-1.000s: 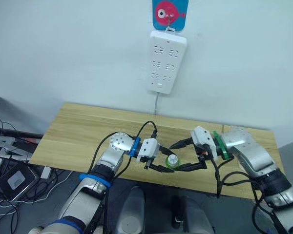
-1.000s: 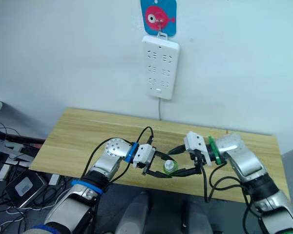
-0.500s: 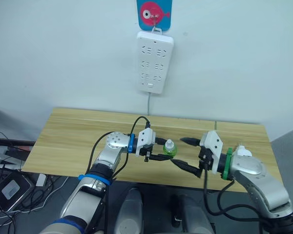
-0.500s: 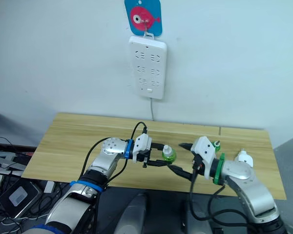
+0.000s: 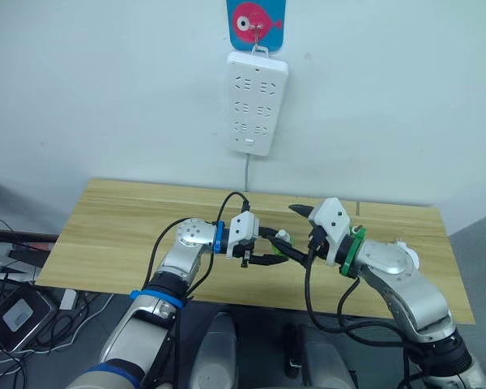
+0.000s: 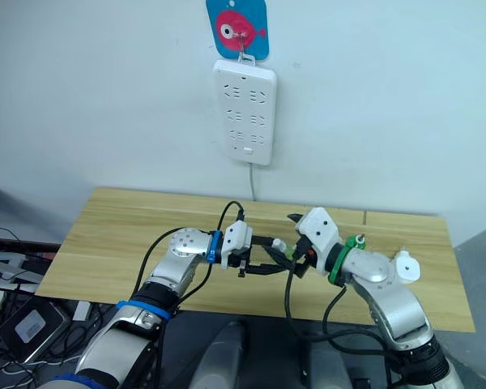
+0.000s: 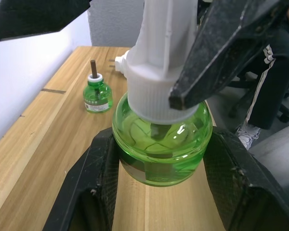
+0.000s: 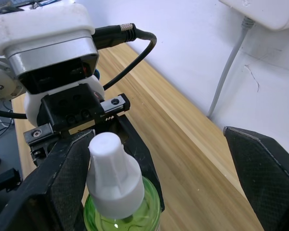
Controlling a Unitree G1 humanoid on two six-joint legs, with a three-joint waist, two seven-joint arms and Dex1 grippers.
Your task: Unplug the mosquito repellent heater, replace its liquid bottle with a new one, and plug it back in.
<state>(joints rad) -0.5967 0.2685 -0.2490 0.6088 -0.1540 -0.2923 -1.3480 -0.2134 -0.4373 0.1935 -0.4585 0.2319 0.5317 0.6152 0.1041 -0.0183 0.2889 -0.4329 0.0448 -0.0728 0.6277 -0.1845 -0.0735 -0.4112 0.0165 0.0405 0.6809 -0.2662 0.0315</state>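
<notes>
My left gripper is shut on the belly of a green liquid bottle with a white screw cap, holding it above the table. My right gripper is open, one black finger on each side of that cap without gripping it. A second green bottle with a bare brown wick stands on the table to the right. Just past it lies the white mosquito repellent heater, unplugged, partly hidden by my right arm.
A white multi-socket power strip hangs on the wall under a blue fish hook, its cord running down behind the wooden table. Cables and boxes lie on the floor at the left.
My right gripper has swung up and left from beside the bottle to straddle its cap. The left gripper keeps holding the bottle in about the same place.
</notes>
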